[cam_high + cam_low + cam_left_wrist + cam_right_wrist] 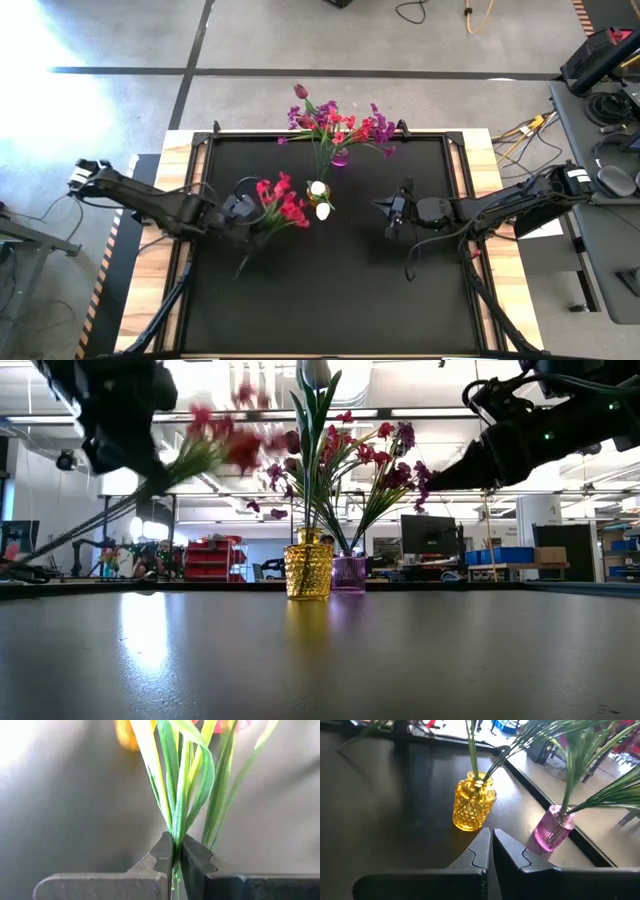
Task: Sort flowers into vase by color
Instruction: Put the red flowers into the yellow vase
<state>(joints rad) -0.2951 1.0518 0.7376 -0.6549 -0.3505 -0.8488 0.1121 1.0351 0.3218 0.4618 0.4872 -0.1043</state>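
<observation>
While the left gripper point(243, 213) is clamping the red spray point(282, 202) above the mat, the yellow vase point(308, 571) and purple vase point(349, 573) are already holding flowers; the right gripper point(391, 213) is hovering closed, empty.

My two arms are dark, jointed and trailing black cables; each tool point(176, 855) ends in blocky grey fingers point(475, 852) (stepped inner edges).

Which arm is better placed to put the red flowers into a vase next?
Left. The left gripper is already shut on the red flower spray, held up beside the yellow vase. The right gripper is shut and empty, hovering on the vases' other side.
</observation>
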